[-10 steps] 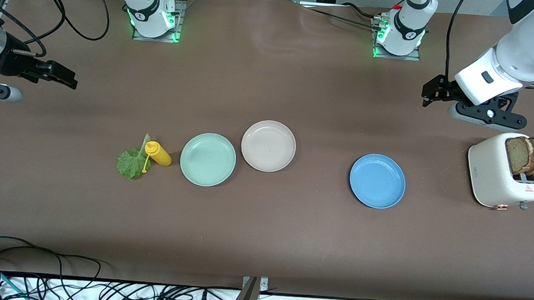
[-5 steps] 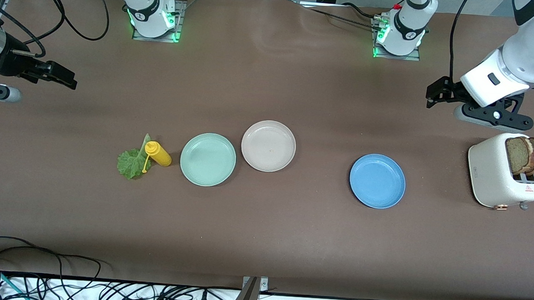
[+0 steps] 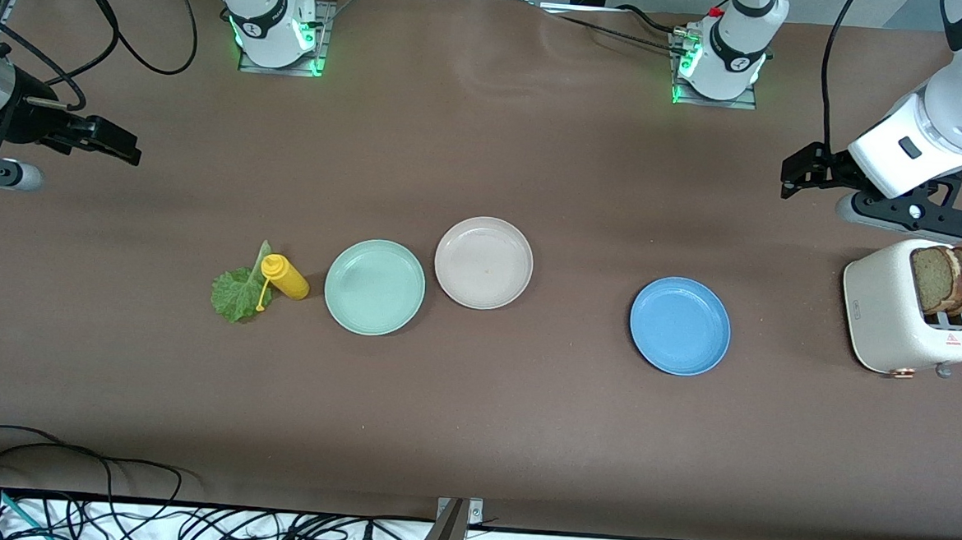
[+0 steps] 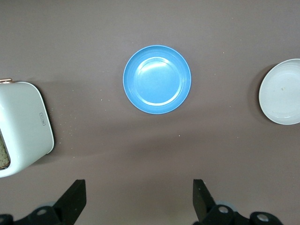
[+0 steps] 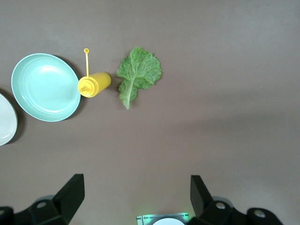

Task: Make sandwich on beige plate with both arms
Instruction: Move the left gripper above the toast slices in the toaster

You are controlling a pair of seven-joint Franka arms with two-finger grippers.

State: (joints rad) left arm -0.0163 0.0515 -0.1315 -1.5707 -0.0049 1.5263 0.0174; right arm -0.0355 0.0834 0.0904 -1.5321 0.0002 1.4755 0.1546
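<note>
Our left tool (image 3: 792, 173) hangs wide open and empty over bare tabletop (image 3: 472, 434) near the toaster (image 3: 898, 321), where 2 bread slices (image 3: 950, 280) wait. Our right tool (image 3: 117, 144), equally wide, hovers well off to the side of the lettuce (image 5: 137, 72). The beige plate (image 3: 484, 262) lies bare midway: nothing is assembled. Only the front view shows the bread properly.

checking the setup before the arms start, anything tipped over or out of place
One thing: the yellow plastic squeeze bottle lies on its side, cap open, against the ruffled green lettuce leaf, beside the round mint-green plate. Nothing looks spilled.
</note>
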